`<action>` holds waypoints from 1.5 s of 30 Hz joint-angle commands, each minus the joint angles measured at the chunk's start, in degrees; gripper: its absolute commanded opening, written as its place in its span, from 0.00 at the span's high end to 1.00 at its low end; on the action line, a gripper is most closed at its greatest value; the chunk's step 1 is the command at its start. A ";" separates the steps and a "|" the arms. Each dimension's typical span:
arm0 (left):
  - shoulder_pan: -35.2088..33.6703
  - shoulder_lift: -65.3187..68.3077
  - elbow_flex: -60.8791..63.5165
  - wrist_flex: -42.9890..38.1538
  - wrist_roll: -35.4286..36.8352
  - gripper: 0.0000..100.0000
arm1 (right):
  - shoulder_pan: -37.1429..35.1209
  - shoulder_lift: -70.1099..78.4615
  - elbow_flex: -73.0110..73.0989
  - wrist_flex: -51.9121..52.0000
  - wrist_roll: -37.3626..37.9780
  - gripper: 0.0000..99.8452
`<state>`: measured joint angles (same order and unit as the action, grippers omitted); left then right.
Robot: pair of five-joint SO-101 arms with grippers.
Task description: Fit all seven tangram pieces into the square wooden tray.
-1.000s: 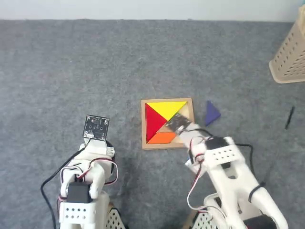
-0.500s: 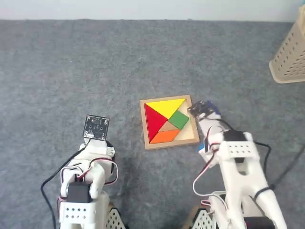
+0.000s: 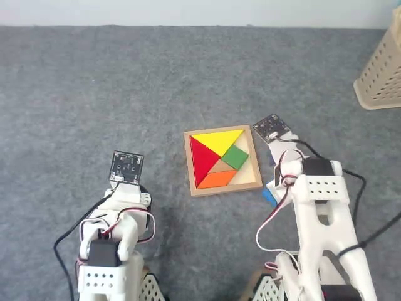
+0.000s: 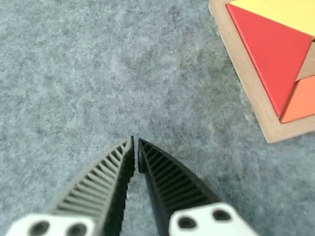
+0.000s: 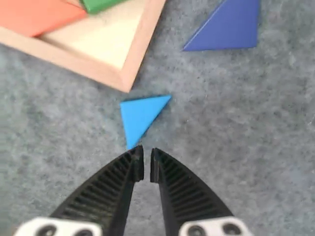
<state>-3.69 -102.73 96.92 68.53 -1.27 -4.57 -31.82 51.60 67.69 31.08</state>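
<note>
- Near the middle of the grey felt-covered table [image 3: 113, 81] lies the square wooden tray [image 3: 188, 164], partly filled.
- Inside it, a yellow triangle [image 3: 218, 141] lies along the far edge and a red triangle [image 3: 202, 160] along the left edge.
- An orange piece [image 3: 216, 180] sits at the near edge.
- A green square [image 3: 235, 157] rests right of centre, set cornerwise and touching the yellow triangle.
- Along the tray's right side and near right corner, its pale wooden floor is bare.
- A small light-blue triangle [image 5: 141, 115] lies flat on the felt just off the tray's near right corner, apart from the rim.
- A dark-blue triangle [image 5: 226, 29] lies on the felt farther out, beside the tray's right edge and not touching it.
- The right tool [image 5: 146, 162] is low over the felt with its tips just beside one corner of the light-blue triangle. Its jaws are drawn together to a thin slit and hold nothing.
- The left tool [image 4: 136, 145] is over bare felt to the left of the tray, jaws together and empty.
- The left arm [image 3: 116, 232] stands at the table's near left, well apart from the tray.
- The right arm [image 3: 316, 194] stands at the near right, with its wrist beside the tray.
- A beige perforated basket [image 3: 382, 69] stands at the far right edge.
</note>
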 commanded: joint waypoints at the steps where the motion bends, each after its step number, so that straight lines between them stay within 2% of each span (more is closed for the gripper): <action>1: -0.26 -0.18 -0.31 0.26 0.53 0.99 | -3.65 -0.48 -3.34 1.98 -3.87 0.88; 4: -0.26 -0.18 -0.31 0.26 0.53 0.99 | -8.04 -0.40 -3.34 1.89 -10.29 0.82; 8: -0.26 -0.18 -0.31 0.26 0.53 0.99 | -14.02 0.84 -3.52 1.27 -17.76 0.82; 13: -0.26 -0.18 -0.31 0.26 0.53 0.99 | -11.91 9.27 -3.78 -4.88 -19.60 0.82; 18: -0.26 -0.18 -0.31 0.26 0.53 0.99 | -11.91 15.25 -3.78 -10.33 -24.97 0.82; 24: -0.26 -0.18 -0.31 0.26 0.53 0.99 | -11.03 16.04 -3.96 -11.12 -31.21 0.82; 45: -0.26 -0.18 -0.31 0.26 0.53 0.99 | -9.71 16.22 -3.87 -14.11 -32.88 0.82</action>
<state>-3.69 -102.73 96.92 68.53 -1.27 -14.86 -16.09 50.55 54.51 -1.01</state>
